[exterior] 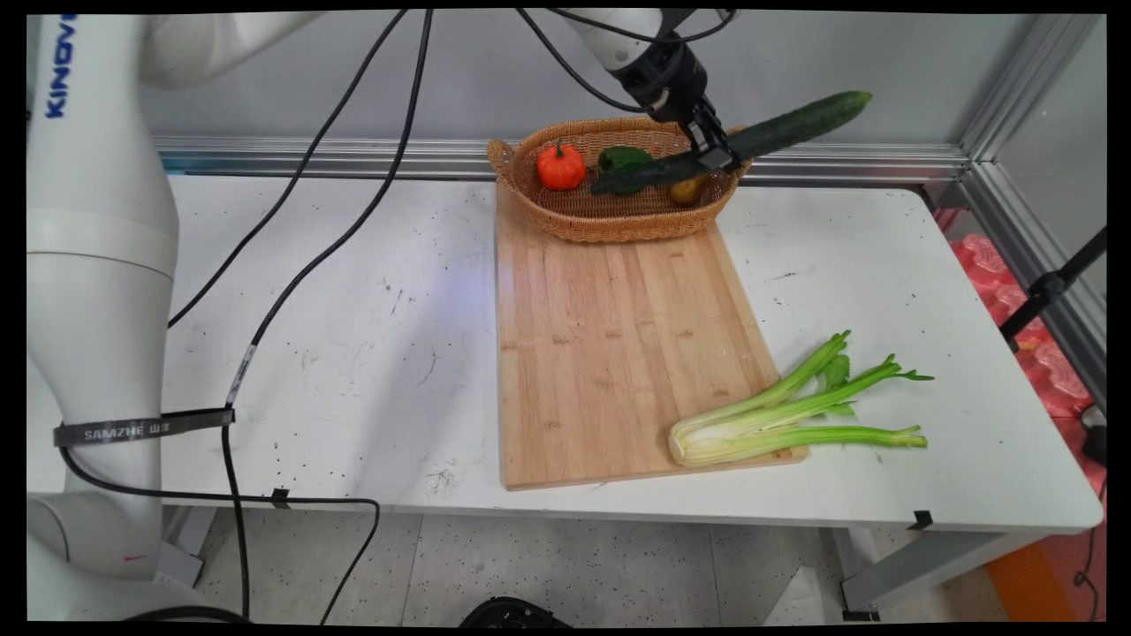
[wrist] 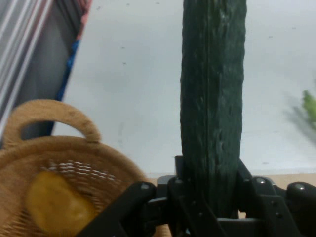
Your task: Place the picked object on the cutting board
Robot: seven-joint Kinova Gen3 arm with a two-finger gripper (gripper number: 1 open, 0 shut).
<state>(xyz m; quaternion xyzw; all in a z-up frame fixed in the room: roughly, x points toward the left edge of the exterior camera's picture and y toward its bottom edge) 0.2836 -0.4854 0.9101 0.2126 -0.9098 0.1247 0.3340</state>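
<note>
Over the basket (exterior: pixel 610 225) my gripper (exterior: pixel 714 157) is clamped on the cucumber (exterior: pixel 795 124), held tilted near its middle; it looks stiff, long, probably slick, so a central hold suits.

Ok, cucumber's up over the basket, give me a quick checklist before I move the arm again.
1. End effector shut on the cucumber: ok.
2. Grip centred along it: ok, held near its middle, similar lengths sticking out left and right.
3. Cucumber lifted above the basket rim: ok.
4. Basket contents: orange pepper, green pepper, yellow item; room left: cannot tell.
5. Cutting board centre bare; celery on its near right corner: ok.
</note>
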